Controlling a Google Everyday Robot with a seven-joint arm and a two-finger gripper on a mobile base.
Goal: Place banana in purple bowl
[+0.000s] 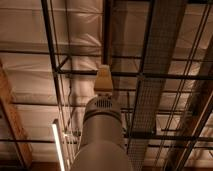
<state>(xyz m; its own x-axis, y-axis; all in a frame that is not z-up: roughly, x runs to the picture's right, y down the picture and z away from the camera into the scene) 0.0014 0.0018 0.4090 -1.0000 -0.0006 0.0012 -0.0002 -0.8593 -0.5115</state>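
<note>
The camera view looks up at a ceiling. The banana and the purple bowl are out of view. My arm, a thick grey cylinder, rises from the bottom centre of the view. At its top end is the gripper, seen from behind as a small beige block against the ceiling. Nothing shows in its hold.
Dark steel beams and a wire cable tray cross the pale ceiling. A lit tube light hangs at the lower left. A wooden beam runs along the left edge.
</note>
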